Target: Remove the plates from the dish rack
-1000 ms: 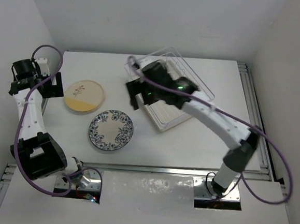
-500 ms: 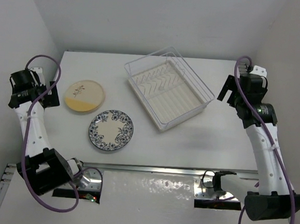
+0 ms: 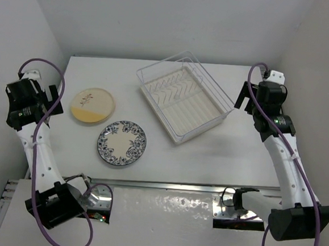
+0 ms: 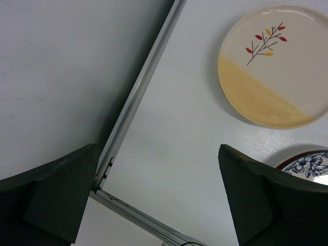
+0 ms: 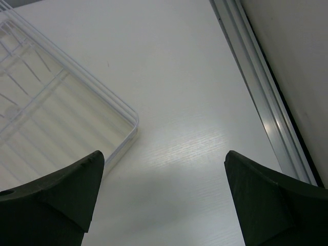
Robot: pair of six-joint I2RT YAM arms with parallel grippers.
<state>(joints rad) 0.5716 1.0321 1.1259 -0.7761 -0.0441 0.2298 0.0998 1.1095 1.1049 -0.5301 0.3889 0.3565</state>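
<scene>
White walls enclose a white table on three sides. The left arm rises from its base at 7 o'clock, its wrist held high over the table's 9 o'clock edge. The left gripper faces slantwise down with fingers spread wide and nothing between them, over bare table just beside an aluminium rail. The right arm rises from 5 o'clock, its wrist above the 3 o'clock edge. The right gripper is likewise spread and holds nothing, over bare table between a corner of the dish rack and the side rail. The rack sits skewed at about 12 to 1 o'clock on the table, its ridged tray and upright prongs showing. A cream plate with a red-and-yellow sprig lies flat toward 9 o'clock. A blue-and-white plate lies flat at its 5 o'clock, apparently just short of touching. Both plates are well apart from the rack.
</scene>
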